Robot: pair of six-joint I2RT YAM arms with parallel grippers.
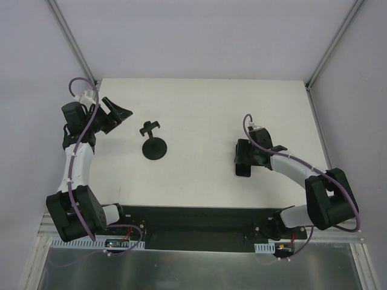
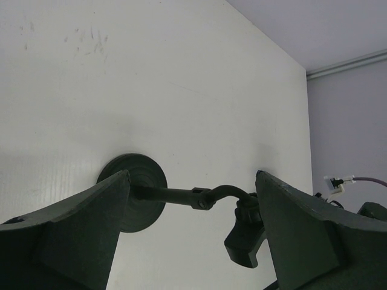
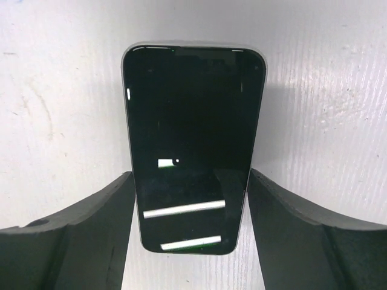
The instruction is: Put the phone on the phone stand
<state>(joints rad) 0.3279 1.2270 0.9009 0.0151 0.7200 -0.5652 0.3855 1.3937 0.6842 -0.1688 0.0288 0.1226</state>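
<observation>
Two arms over a white tabletop (image 1: 205,115), left gripper (image 1: 123,118) spread wide, empty, near small black disc-based phone stand (image 1: 153,142), flat glossy black phone (image 3: 190,139) lying face-up between right gripper (image 3: 190,178) fingers, pinch undeterminable.

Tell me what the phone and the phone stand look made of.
The phone: glossy glass-like face, mirroring bright light bars; pale rim, perhaps metal. The phone stand: matte black, probably plastic or painted metal; dull, even surface without reflections.
</observation>
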